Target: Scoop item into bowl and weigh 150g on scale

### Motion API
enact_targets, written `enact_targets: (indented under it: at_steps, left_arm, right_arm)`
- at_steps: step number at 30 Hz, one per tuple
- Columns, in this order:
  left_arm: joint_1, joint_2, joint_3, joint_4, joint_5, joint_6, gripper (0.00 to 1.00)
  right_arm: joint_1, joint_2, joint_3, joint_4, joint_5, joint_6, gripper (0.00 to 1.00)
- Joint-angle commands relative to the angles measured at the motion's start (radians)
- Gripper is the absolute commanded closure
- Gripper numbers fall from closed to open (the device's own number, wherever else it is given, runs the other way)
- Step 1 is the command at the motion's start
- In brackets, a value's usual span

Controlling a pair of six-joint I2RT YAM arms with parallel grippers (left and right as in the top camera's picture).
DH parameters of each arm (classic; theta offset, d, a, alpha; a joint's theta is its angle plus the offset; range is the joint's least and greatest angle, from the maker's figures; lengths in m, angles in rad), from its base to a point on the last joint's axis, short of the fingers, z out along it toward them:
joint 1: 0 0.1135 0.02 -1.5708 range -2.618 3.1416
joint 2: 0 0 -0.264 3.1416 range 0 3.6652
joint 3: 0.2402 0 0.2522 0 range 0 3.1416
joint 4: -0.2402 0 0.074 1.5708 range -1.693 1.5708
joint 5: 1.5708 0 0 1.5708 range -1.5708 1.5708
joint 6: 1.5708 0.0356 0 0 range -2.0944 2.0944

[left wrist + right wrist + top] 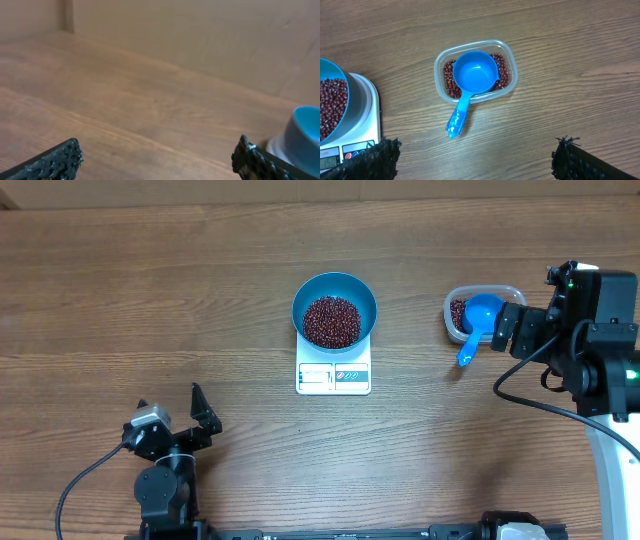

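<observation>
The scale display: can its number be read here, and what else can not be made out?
- Reading on the scale: too small in the overhead view; cut off by the frame edge in the right wrist view.
- Beans beneath the scoop in the tub: hidden by the scoop, right wrist view.
- Inside of the bowl: cut off by the right edge, left wrist view.

A clear plastic tub (510, 290) (512, 65) with rounded corners sits on the right side of the wooden surface (150, 300) (570, 100) (100, 100). A small blue scoop (480, 315) (475, 72) rests with its cup inside the tub, open side up. Its handle slants out over the near rim, pointing near and slightly left, and the tip lies beyond the tub. The surface is brown, with grain running left to right.
</observation>
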Motion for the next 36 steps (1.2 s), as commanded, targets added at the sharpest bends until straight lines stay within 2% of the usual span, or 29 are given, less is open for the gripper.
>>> enact_targets:
  at_steps: [1,13,22,36]
  left_arm:
    - [0.019,-0.052,-0.004,-0.002,-0.010,0.095,0.01]
    - [0.019,-0.055,-0.003,-0.006,0.015,0.190,0.00]
    - [0.010,-0.055,-0.003,-0.010,0.047,0.327,0.00]
    - [-0.020,-0.054,-0.003,-0.006,0.047,0.305,0.00]
  right_arm:
    - [-0.002,-0.001,0.032,0.006,0.007,-0.004,0.00]
    - [-0.002,-0.001,0.032,0.006,0.007,-0.004,0.00]
    - [-0.002,-0.001,0.032,0.006,0.007,-0.004,0.00]
    - [-0.002,-0.001,0.032,0.006,0.007,-0.004,0.00]
